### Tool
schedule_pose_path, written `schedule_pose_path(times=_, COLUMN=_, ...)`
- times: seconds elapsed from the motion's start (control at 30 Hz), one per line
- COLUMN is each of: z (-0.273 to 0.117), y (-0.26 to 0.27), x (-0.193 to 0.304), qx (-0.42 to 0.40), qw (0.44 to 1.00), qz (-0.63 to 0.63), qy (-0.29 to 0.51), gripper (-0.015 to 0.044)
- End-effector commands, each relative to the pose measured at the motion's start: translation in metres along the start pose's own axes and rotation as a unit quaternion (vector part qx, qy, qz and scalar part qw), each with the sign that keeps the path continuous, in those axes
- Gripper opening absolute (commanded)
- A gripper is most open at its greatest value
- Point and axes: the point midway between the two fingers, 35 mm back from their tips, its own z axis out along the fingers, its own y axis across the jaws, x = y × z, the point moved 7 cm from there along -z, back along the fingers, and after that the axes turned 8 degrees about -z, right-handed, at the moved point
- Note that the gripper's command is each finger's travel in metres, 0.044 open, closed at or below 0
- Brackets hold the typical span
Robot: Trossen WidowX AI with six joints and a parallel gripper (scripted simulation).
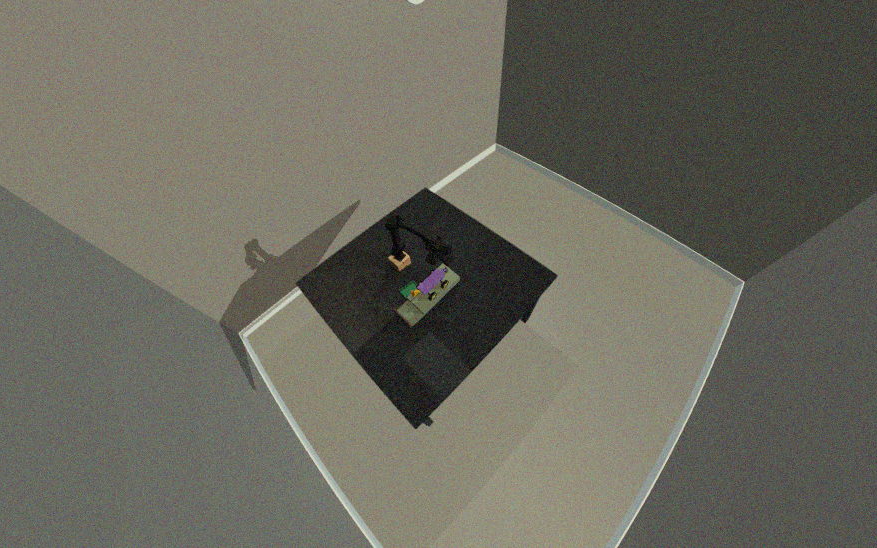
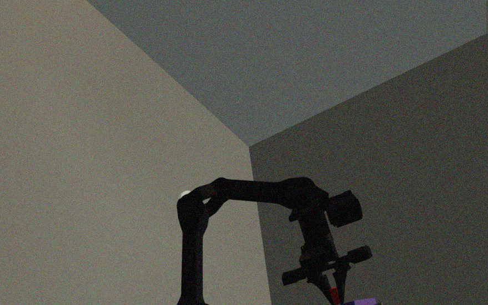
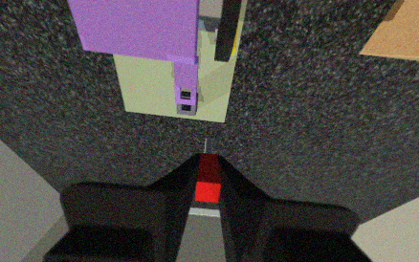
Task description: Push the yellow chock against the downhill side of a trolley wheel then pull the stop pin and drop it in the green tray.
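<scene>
Pin-pulling step. Our gripper (image 1: 438, 261) (image 2: 337, 302) (image 3: 208, 159) grips the red-headed stop pin (image 2: 334, 295) (image 3: 208, 191), apparently out, beyond the ramp's (image 1: 451, 277) (image 3: 144, 91) uphill end. Next: carry it over the green tray (image 1: 407, 290), clearing the trolley (image 1: 431, 280) (image 2: 365, 301) (image 3: 137, 26).
</scene>
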Motion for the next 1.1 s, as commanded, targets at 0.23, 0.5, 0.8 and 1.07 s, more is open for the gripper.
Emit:
schedule_pose_path(times=0.23, z=0.003, y=-0.036, x=0.006, qx=0.003, qw=1.000, qz=0.002, qy=0.001, gripper=0.0000)
schedule_pose_path(times=0.5, z=0.005, y=-0.051, x=0.009, qx=0.004, qw=1.000, qz=0.002, qy=0.001, gripper=0.0000)
schedule_pose_path(times=0.8, z=-0.001, y=-0.052, x=-0.021, qx=0.004, qw=1.000, qz=0.002, qy=-0.001, gripper=0.0000)
schedule_pose_path(times=1.07, z=-0.006, y=-0.054, x=-0.053, qx=0.004, qw=1.000, qz=0.002, qy=-0.002, gripper=0.0000)
